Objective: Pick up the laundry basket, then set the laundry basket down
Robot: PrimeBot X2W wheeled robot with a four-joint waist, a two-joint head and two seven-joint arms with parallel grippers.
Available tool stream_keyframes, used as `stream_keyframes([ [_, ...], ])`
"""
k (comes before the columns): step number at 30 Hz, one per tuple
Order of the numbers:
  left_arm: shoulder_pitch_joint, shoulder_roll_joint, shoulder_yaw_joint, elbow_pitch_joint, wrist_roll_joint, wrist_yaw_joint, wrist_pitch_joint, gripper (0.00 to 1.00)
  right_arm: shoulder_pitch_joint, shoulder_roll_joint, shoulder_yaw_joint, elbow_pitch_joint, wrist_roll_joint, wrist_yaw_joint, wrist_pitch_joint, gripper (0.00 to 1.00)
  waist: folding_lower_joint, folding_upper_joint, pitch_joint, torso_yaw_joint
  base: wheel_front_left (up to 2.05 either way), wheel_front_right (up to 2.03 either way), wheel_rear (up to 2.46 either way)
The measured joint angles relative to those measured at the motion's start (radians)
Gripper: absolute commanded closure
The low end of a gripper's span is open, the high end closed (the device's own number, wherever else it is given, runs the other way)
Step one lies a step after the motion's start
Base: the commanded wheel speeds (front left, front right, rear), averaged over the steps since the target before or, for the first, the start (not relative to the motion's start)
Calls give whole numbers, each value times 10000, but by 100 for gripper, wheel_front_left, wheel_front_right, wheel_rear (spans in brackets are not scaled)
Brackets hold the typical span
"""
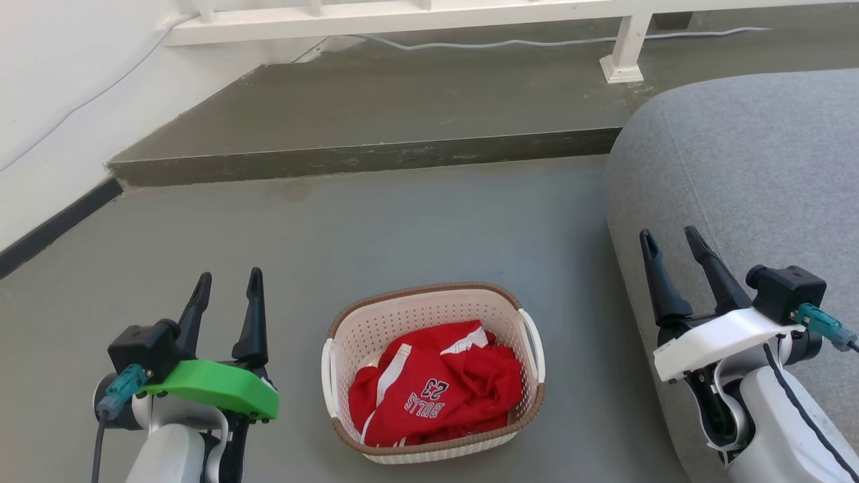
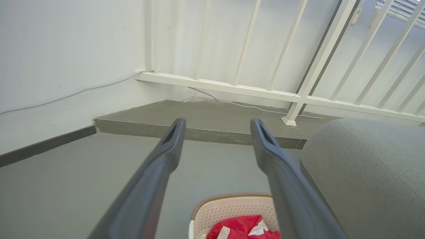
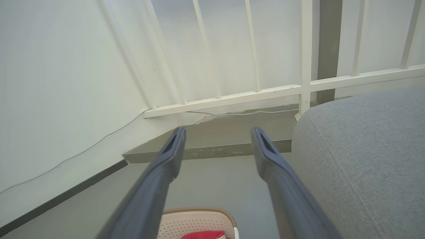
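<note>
Head view: perforated cream laundry basket (image 1: 429,316), woven-look rim (image 1: 421,290), crumpled red jersey (image 1: 443,396)

The red jersey (image 1: 436,396) reads "BULLS" and "23", seen upside down.

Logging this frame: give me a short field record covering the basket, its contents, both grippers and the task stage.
basket: laundry basket upright on the floor, between the two arms
contents: crumpled red jersey with white trim and the number 23
handles: white side handles, neither grasped
left arm: left gripper open, empty, apart from the basket
right arm: right gripper open, empty, near the grey sofa
task stage: pickup not yet begun
</note>
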Motion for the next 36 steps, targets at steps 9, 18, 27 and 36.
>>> stream_keyframes([
  [9,23,-104,132,-33,146,-90,0,0,159,203,-138,-40,-150,86,0,0,0,0,0,7,0,0,0],
  [18,42,-136,178,-44,236,-176,0,0,161,282,-303,-42,-242,184,0,0,1,0,32,22,0,0,0],
  [27,418,-211,140,541,180,-213,71,100,678,550,-282,487,-173,201,48,100,1,0,36,19,0,0,0],
  [36,417,-219,449,564,-796,-215,433,100,685,571,-560,483,794,201,314,100,0,0,-19,23,0,0,0],
])
